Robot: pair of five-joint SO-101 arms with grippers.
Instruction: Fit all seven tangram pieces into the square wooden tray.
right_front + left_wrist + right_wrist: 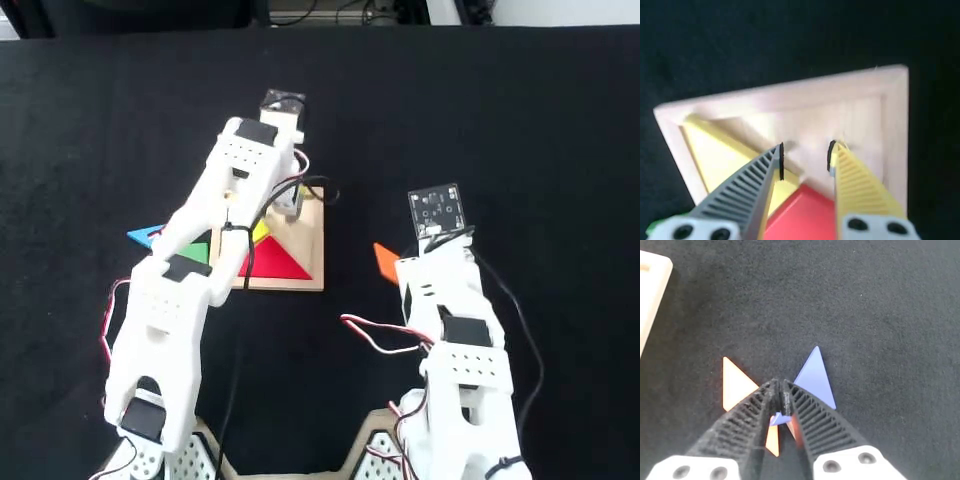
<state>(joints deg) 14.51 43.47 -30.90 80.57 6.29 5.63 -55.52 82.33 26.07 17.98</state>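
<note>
Left gripper [805,160] hangs over the square wooden tray [790,92], fingers spread, tips above bare wood beside a yellow triangle [715,150] and a red triangle [800,215]. Right gripper [779,391], fingers pressed together, sits over an orange parallelogram [735,385] and a purple triangle [815,377] at the tray's three o'clock. A blue triangle [145,236] lies at the tray's nine o'clock.

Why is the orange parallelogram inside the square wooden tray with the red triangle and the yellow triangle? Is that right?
Not quite. The orange parallelogram lies on the black cloth outside the square wooden tray, as the high view shows. The red triangle and the yellow triangle are inside the tray.
</note>
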